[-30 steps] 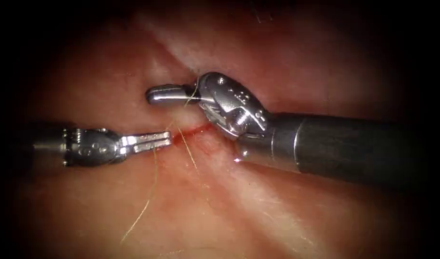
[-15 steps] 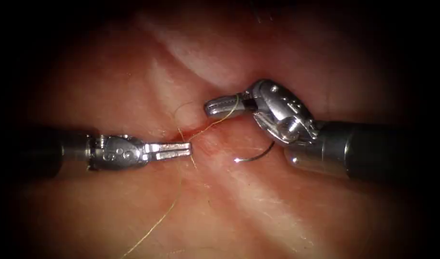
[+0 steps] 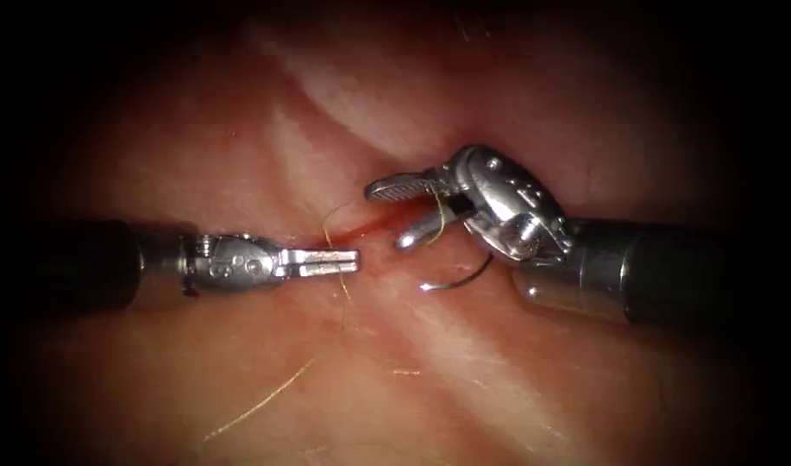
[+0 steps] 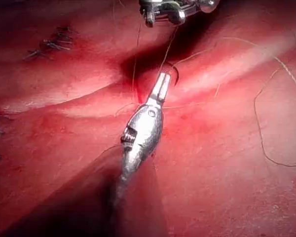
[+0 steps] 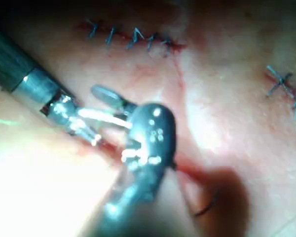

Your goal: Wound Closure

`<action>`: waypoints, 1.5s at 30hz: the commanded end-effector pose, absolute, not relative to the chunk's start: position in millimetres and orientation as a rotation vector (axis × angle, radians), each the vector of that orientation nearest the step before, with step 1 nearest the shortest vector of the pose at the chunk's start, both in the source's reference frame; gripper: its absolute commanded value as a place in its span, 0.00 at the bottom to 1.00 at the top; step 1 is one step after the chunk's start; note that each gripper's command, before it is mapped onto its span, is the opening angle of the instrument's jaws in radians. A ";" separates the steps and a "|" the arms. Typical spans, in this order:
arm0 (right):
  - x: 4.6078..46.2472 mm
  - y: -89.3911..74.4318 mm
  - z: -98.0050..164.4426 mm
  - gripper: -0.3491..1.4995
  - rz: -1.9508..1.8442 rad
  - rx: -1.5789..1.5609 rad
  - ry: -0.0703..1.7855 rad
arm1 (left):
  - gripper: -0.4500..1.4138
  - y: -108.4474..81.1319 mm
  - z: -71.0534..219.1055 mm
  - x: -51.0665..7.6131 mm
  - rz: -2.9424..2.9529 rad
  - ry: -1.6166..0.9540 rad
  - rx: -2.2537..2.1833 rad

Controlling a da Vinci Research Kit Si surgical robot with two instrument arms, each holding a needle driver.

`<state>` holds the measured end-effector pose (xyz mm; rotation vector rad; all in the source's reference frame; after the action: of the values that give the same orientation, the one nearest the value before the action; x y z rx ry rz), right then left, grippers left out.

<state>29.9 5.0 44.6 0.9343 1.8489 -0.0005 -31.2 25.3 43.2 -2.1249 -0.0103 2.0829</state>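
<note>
Nearest, a thin golden thread point(image 3: 266, 401) trails over the glistening pink tissue point(image 3: 533, 380) and climbs toward the cut point(image 3: 360, 231), a short red slit. One curved steel needle point(image 3: 460, 278) lies free on the tissue just right of the cut, below the right tool point(image 3: 404, 211), held by neither tool. Two shiny metal tools meet at the cut. The left tool point(image 3: 348, 261) reaches in level from the left, its jaws closed on the thread. The right tool's jaws are spread wide, holding nothing, with thread draped across them.
</note>
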 end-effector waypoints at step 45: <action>35.6 -7.4 54.0 0.65 -0.870 0.918 1.231 | 0.00 24.8 45.0 -27.5 2.110 -0.024 -2.066</action>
<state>34.8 -7.6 53.7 0.9164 1.2191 -0.8794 -26.9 24.8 44.3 -2.0636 -0.0247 2.1116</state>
